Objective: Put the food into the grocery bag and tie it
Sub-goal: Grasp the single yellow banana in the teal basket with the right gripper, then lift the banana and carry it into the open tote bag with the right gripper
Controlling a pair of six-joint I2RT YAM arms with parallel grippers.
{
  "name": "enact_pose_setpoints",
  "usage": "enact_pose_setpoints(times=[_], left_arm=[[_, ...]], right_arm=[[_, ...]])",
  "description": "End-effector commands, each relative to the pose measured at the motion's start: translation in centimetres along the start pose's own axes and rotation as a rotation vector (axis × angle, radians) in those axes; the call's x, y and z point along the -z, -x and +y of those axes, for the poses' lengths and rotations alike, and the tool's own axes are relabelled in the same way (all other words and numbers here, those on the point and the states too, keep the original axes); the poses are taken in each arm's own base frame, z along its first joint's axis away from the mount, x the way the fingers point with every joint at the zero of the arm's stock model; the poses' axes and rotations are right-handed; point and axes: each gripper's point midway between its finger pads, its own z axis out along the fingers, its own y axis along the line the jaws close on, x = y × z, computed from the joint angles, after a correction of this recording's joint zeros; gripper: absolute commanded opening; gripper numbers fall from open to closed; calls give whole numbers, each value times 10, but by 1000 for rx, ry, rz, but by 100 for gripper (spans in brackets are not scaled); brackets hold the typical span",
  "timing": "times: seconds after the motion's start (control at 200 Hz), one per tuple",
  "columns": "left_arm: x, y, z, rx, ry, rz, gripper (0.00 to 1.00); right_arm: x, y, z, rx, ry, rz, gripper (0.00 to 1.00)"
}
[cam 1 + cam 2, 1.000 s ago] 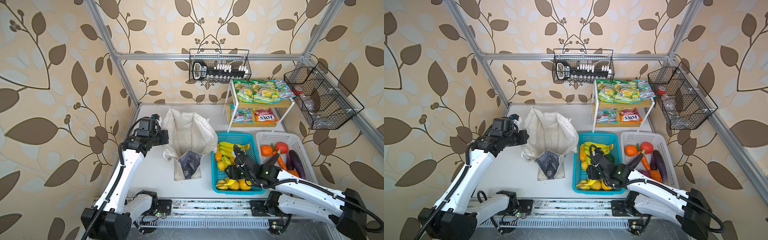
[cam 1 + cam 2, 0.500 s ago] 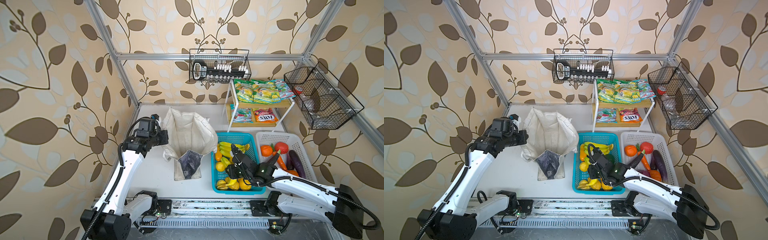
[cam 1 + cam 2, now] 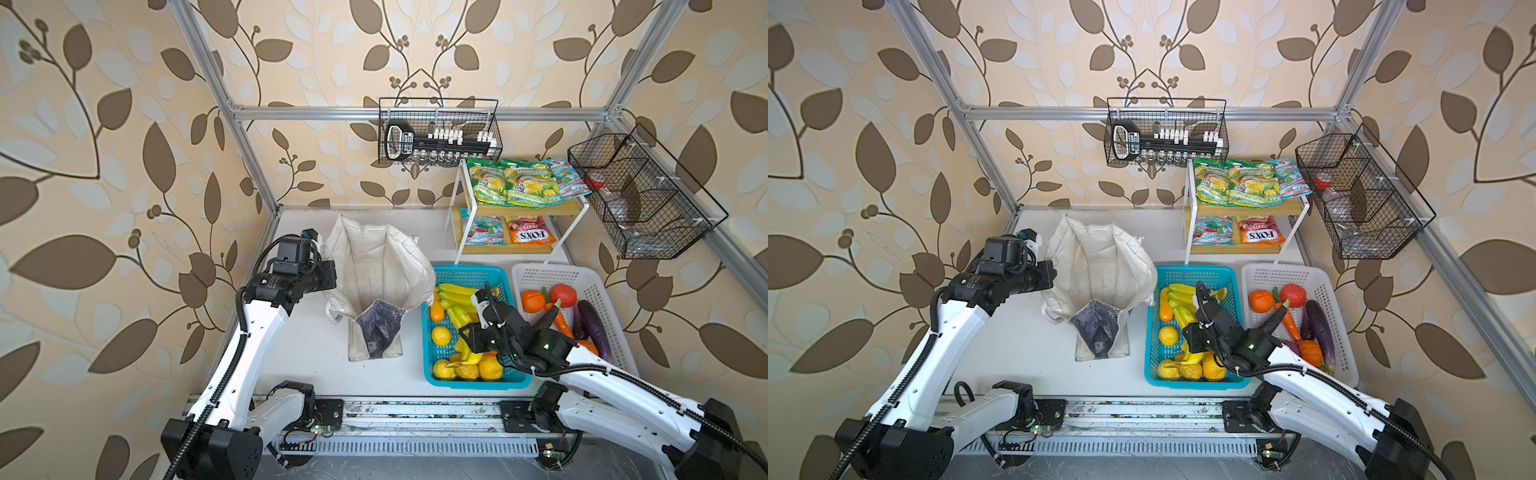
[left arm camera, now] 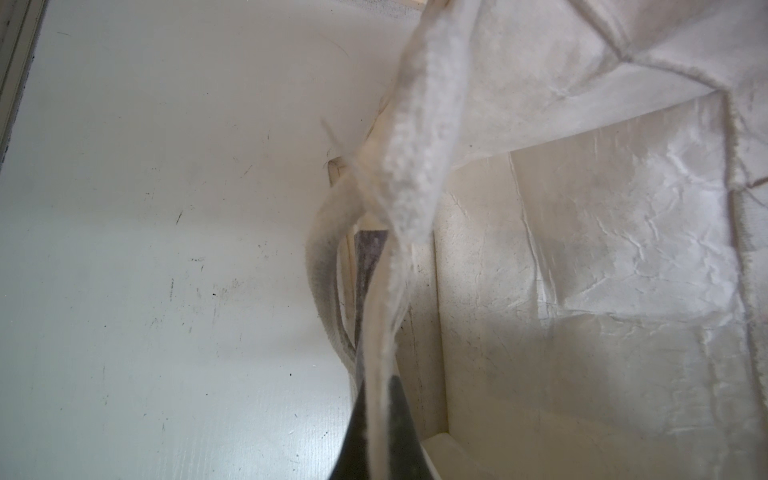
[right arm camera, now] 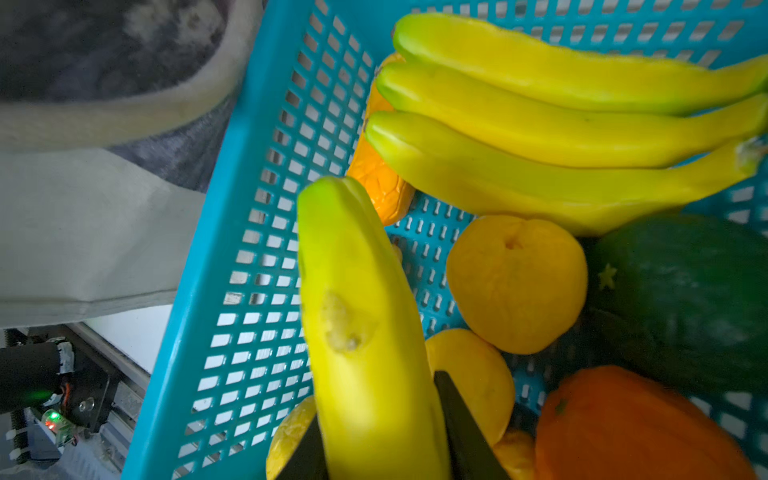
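1 bag (image 3: 376,257), 5 snack pkts (image 3: 517,189)

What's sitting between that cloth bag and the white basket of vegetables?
The blue plastic basket of toy fruit sits between the canvas tote and the white basket, in both top views.

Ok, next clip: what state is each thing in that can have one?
grocery bag, mouth open, no food seen inside.
bag handle, pinched and held up.
left claw, shut on the bag handle.
right claw, closed around banana.
banana, gripped, within blue basket.
snack packets, lying on the shelf.
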Motion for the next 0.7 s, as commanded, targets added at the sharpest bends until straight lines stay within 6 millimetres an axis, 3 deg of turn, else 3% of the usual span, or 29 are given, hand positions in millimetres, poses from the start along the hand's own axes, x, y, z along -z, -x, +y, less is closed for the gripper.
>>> enact_pose_setpoints(times=[0.0, 0.27, 0.42, 0.58, 0.695], left_arm=[[4, 6, 2, -17, 5, -38, 0], [-1, 3, 0, -13, -12, -13, 0], [0, 3, -1, -17, -14, -20, 0], [1, 3, -1, -16, -14, -16, 0], [2, 4, -2, -19, -19, -29, 0]], right_arm=[[8, 7, 2, 14, 52, 13, 31], [35, 44, 10, -31, 172, -35, 30], [56, 64, 26, -59, 298, -64, 30], [102, 109, 45, -5, 295, -202, 29], [116, 141, 63, 43, 270, -272, 28]])
